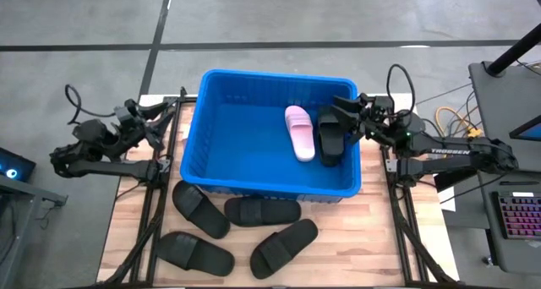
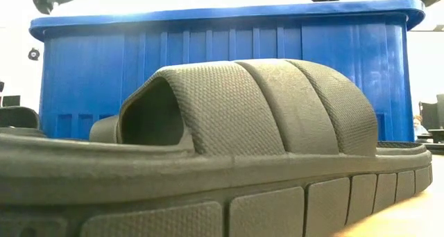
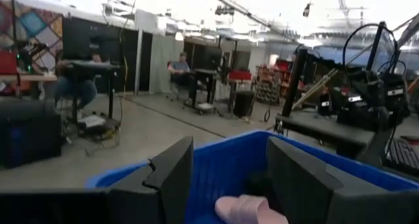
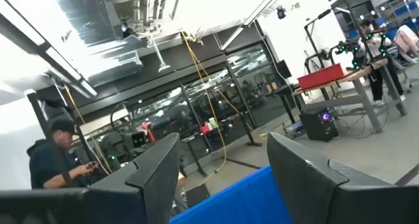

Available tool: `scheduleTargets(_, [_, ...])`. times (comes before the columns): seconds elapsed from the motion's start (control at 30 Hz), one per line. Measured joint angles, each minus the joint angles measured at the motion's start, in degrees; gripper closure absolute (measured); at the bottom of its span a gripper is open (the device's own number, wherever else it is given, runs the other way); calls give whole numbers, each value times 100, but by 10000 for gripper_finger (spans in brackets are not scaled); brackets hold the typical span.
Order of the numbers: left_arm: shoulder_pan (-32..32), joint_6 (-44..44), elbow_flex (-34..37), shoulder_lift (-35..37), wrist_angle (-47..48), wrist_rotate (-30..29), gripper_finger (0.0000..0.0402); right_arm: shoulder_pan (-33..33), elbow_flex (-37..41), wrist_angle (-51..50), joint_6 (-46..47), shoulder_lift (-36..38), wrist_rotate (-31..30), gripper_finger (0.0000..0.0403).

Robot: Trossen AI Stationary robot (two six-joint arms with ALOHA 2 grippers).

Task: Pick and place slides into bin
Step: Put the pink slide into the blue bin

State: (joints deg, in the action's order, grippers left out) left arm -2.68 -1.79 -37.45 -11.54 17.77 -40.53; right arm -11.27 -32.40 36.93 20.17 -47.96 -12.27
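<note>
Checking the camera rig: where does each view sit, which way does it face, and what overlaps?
High: overhead, straight down on the bin, four black slides in front; both arms show.
Low: table height, level, a black slide filling the frame, bin behind; arm parts at the top edge.
Left wrist: past the left gripper, jaws open, over the bin rim at the pink slide.
Right wrist: past the right gripper, jaws open, into the room.
Shared: the bin, in all four.

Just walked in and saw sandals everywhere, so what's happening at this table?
The robot is packing slides into the blue bin. A pink slide and a black slide lie inside; four black slides wait on the table. The right gripper is open above the bin's right edge, holding nothing. The left gripper waits, open, left of the bin.
</note>
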Motion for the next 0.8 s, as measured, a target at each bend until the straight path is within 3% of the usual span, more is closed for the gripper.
scheduleTargets(0.3, [0,13,-836,-616,677,126,222,0,11,-11,-49,-20,2,184])
scheduleTargets(0.47, [2,41,-1569,-1488,2336,85,222,0,11,-9,-69,-14,-23,184])
scheduleTargets(0.6, [2,-479,-2116,-2084,3798,-163,222,0,11,-13,-67,-14,-43,184])
scheduleTargets(0.8, [7,-1265,-2462,-2234,5060,-238,222,0,9,-19,-79,-14,-136,184])
